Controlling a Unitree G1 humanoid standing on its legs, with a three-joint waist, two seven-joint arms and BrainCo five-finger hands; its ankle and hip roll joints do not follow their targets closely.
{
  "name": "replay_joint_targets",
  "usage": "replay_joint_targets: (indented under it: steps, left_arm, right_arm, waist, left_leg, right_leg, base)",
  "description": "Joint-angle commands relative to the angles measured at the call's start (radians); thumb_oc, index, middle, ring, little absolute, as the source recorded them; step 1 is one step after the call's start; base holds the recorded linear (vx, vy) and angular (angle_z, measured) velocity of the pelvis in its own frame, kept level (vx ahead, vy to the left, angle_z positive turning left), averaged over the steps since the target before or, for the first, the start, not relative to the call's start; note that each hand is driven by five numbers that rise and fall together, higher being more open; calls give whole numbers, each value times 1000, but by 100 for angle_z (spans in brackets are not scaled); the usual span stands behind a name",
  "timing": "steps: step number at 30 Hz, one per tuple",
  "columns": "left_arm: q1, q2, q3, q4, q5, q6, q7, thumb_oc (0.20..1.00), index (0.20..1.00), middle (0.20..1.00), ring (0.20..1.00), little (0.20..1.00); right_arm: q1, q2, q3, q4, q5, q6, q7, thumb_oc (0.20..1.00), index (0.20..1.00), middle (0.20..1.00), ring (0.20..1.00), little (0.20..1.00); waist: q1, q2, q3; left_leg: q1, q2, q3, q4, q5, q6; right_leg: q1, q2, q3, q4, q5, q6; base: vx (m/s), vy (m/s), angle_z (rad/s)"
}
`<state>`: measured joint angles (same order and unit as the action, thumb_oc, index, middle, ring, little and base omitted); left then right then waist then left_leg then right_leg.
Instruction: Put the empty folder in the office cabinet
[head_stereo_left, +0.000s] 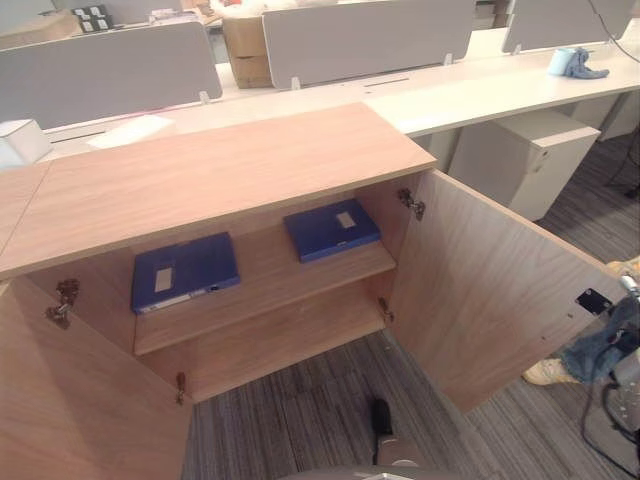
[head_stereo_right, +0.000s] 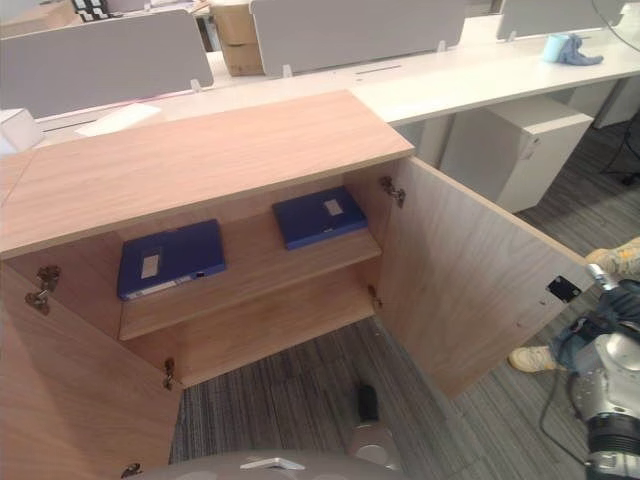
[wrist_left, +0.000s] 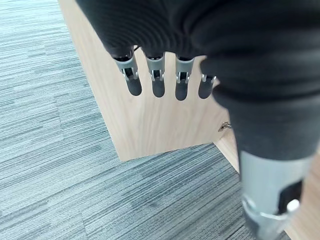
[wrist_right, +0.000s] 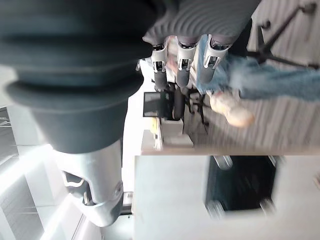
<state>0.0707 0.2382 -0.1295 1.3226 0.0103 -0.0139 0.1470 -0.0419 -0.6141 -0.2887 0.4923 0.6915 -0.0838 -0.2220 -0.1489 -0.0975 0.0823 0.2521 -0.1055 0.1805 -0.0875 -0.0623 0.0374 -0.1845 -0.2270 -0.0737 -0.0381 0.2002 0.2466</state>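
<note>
The wooden office cabinet (head_stereo_left: 210, 170) stands with both doors swung open. Two blue folders lie flat on its upper shelf (head_stereo_left: 270, 290): one at the left (head_stereo_left: 185, 272), one at the right toward the back (head_stereo_left: 331, 229), each with a white label. Which one is empty cannot be told. My left hand (wrist_left: 157, 75) hangs low beside the left door (wrist_left: 150, 120), fingers straight and holding nothing. My right hand (wrist_right: 182, 55) is out past the right door (head_stereo_left: 490, 290), fingers straight, also holding nothing.
A person in jeans (head_stereo_left: 600, 345) and light shoes (head_stereo_left: 548, 372) is close behind the right door. White desks with grey partitions (head_stereo_left: 365, 40) run behind the cabinet, with a white pedestal unit (head_stereo_left: 520, 160) beneath. Grey carpet (head_stereo_left: 330, 400) lies in front.
</note>
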Motion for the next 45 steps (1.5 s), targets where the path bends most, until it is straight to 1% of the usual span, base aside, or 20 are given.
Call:
replay_joint_targets:
  steps: [1,5,9,10,11,12,13,14,17,19,21,22,23,25,29,33,34,37,44,45]
  left_arm:
    - [-64,0,-14,-19,48,-20,14,1000,1000,1000,1000,1000]
    - [-54,-12,-20,-36,57,-30,6,1000,1000,1000,1000,1000]
    - [-46,-13,-25,-42,56,-34,2,1000,1000,1000,1000,1000]
    - [-44,-13,-28,-42,56,-35,0,1000,1000,1000,1000,1000]
    - [-45,-13,-33,-44,63,-37,-3,1000,1000,1000,1000,1000]
    - [-44,-13,-32,-44,63,-37,-3,1000,1000,1000,1000,1000]
    - [-43,-9,-40,-49,70,-39,-8,1000,1000,1000,1000,1000]
    - [-45,-7,-41,-53,73,-40,-11,1000,1000,1000,1000,1000]
    - [-49,6,-55,-74,86,-56,-32,1000,1000,1000,1000,1000]
    - [-52,16,-69,-92,96,-68,-52,1000,1000,1000,1000,1000]
    - [-55,26,-81,-110,101,-79,-72,1000,1000,1000,1000,1000]
    - [-57,27,-86,-115,102,-85,-79,1000,1000,1000,1000,1000]
    - [-61,28,-90,-121,103,-90,-83,1000,1000,1000,1000,1000]
    - [-65,27,-101,-127,105,-94,-88,1000,1000,1000,1000,1000]
    - [-73,23,-114,-122,118,-98,-88,1000,1000,1000,1000,1000]
    - [-84,21,-121,-103,141,-94,-86,1000,1000,1000,1000,1000]
    - [-84,21,-121,-103,141,-94,-86,1000,1000,1000,1000,1000]
    - [-92,22,-122,-86,152,-91,-89,1000,1000,1000,1000,1000]
    - [-105,23,-130,-87,156,-94,-85,1000,1000,1000,1000,1000]
    - [-110,26,-130,-84,152,-94,-85,1000,1000,1000,1000,1000]
  right_arm:
    - [-49,21,54,-102,51,-43,52,1000,1000,1000,1000,1000]
    - [-33,96,122,-128,78,-37,120,1000,1000,1000,1000,1000]
    - [-47,123,160,-121,100,-45,141,1000,1000,1000,1000,1000]
    - [-55,132,184,-126,104,-44,149,1000,1000,1000,1000,1000]
    - [-65,131,238,-142,93,-27,178,1000,1000,1000,1000,1000]
    - [-66,131,239,-142,93,-27,178,1000,1000,1000,1000,1000]
    - [-82,123,316,-155,90,-7,219,1000,1000,1000,1000,1000]
    - [-93,114,357,-160,89,6,248,1000,1000,1000,1000,1000]
    - [-146,49,562,-215,83,72,406,1000,1000,1000,1000,1000]
    - [-193,-36,732,-322,56,123,546,1000,1000,1000,1000,1000]
    - [-254,-143,912,-452,27,164,684,1000,1000,1000,1000,1000]
    - [-282,-187,981,-510,27,182,736,1000,1000,1000,1000,1000]
    - [-301,-216,1029,-544,32,185,763,1000,1000,1000,1000,1000]
    - [-334,-240,1107,-584,43,189,790,1000,1000,1000,1000,1000]
    - [-330,-215,1137,-585,56,175,790,1000,1000,1000,1000,1000]
    - [-314,-169,1120,-536,38,160,768,1000,1000,1000,1000,1000]
    - [-314,-169,1120,-536,38,159,768,1000,1000,1000,1000,1000]
    - [-304,-113,1108,-487,20,147,744,1000,1000,1000,1000,1000]
    - [-274,-45,1078,-413,6,133,704,1000,1000,1000,1000,1000]
    - [-256,-21,1049,-382,11,122,685,1000,1000,1000,1000,1000]
  waist:
    - [29,8,16]
    - [35,17,18]
    - [40,21,22]
    - [43,21,24]
    - [48,22,27]
    - [47,22,27]
    - [55,21,29]
    - [59,20,31]
    - [75,18,38]
    - [88,15,41]
    - [99,12,41]
    - [104,12,41]
    - [111,7,38]
    - [121,6,36]
    - [133,6,30]
    - [135,4,26]
    - [135,3,26]
    - [133,1,23]
    - [131,-4,24]
    - [127,-5,36]
  left_leg:
    - [-49,-56,-87,0,-90,21]
    - [-49,-54,-86,1,-88,20]
    - [-49,-54,-85,1,-85,20]
    - [-49,-54,-84,1,-84,20]
    - [-49,-54,-79,2,-81,19]
    - [-49,-54,-79,2,-81,19]
    - [-51,-55,-77,3,-78,19]
    - [-52,-55,-77,3,-76,18]
    - [-55,-51,-78,4,-70,13]
    - [-60,-50,-80,4,-64,9]
    - [-66,-48,-85,4,-60,6]
    - [-68,-47,-89,4,-59,5]
    - [-74,-50,-91,4,-53,4]
    - [-80,-48,-98,3,-51,1]
    - [-88,-49,-106,4,-49,1]
    - [-93,-53,-108,6,-50,3]
    - [-93,-53,-108,6,-50,3]
    - [-95,-55,-109,9,-51,5]
    - [-95,-58,-113,10,-51,6]
    - [-94,-55,-113,10,-45,6]
  right_leg:
    - [-89,-14,-10,9,155,-2]
    - [-92,-15,-15,15,151,-5]
    - [-95,-16,-19,16,153,-5]
    - [-95,-16,-20,16,154,-5]
    - [-97,-15,-21,17,155,-6]
    - [-97,-15,-21,17,155,-6]
    - [-98,-16,-19,18,157,-7]
    - [-98,-17,-19,18,158,-8]
    - [-95,-18,-24,17,161,-9]
    - [-95,-23,-31,15,164,-9]
    - [-96,-29,-41,14,167,-7]
    - [-93,-33,-48,12,167,-6]
    - [-97,-40,-52,12,170,-4]
    - [-95,-50,-65,8,170,-1]
    - [-92,-64,-81,5,172,3]
    - [-94,-73,-83,6,173,3]
    - [-95,-73,-83,6,173,3]
    - [-94,-77,-82,7,173,2]
    - [-92,-79,-78,9,176,1]
    - [-103,-84,-75,34,206,10]
  base:
    - [1,-19,8]
    - [0,-2,1]
    - [2,1,-3]
    - [-11,11,-3]
    - [-11,9,-3]
    - [-13,11,-6]
    - [-15,5,-8]
    - [-19,7,-12]
    - [-21,4,-15]
    - [-20,11,-15]
    - [-14,12,-18]
    - [-17,8,-7]
    - [-13,7,24]
    - [-12,6,46]
    - [7,6,-3]
    - [4,7,61]
    - [6,1,10]
    - [9,4,-31]
    - [9,8,9]
    - [0,9,8]
